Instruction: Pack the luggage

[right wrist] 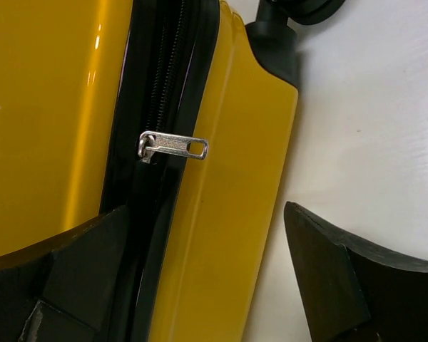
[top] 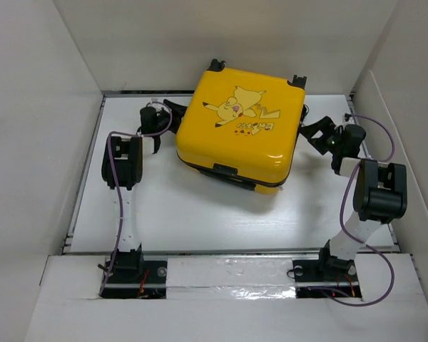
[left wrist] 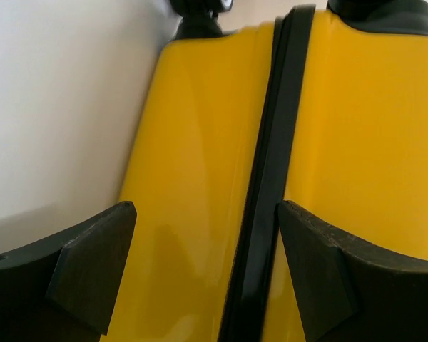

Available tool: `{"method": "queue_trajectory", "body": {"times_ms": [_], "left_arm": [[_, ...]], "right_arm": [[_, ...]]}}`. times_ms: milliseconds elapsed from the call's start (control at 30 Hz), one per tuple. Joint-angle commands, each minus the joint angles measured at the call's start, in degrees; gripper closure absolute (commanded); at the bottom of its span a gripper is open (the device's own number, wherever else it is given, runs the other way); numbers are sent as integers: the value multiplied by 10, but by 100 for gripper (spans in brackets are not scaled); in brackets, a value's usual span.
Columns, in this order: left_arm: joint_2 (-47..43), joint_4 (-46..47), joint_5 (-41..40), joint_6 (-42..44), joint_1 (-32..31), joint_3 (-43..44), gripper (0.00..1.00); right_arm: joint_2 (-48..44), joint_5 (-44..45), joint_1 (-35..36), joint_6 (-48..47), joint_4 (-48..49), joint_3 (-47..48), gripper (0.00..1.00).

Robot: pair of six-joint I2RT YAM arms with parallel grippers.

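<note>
Okay, I see the luggage flat on the table, print up. Left gripper spread apart at its seam. Right gripper apart near the zipper pull.

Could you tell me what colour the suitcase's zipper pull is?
The zipper pull is silver, shown best in the right wrist view.

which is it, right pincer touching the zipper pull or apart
Apart. Right wrist view: the zipper pull lies beyond the open right pincer, gap visible.
</note>
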Motion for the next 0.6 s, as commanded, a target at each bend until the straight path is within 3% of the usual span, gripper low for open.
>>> {"method": "queue_trajectory", "body": {"times_ms": [0, 167, 300, 400, 567], "left_arm": [[-102, 274, 102, -97, -98, -119, 22], [-164, 369, 61, -91, -141, -318, 23], [-213, 420, 37, -74, -174, -419, 23], [-267, 416, 24, -48, -207, -475, 23], [-394, 333, -46, 24, -251, -554, 24]], "right_arm": [[1, -113, 87, 9, 65, 7, 5], [-11, -96, 169, -75, -14, 2, 6], [-18, -95, 225, -122, -52, -6, 8], [-44, -81, 267, -149, -69, -29, 8], [-69, -56, 288, -174, -109, -31, 8]]}}
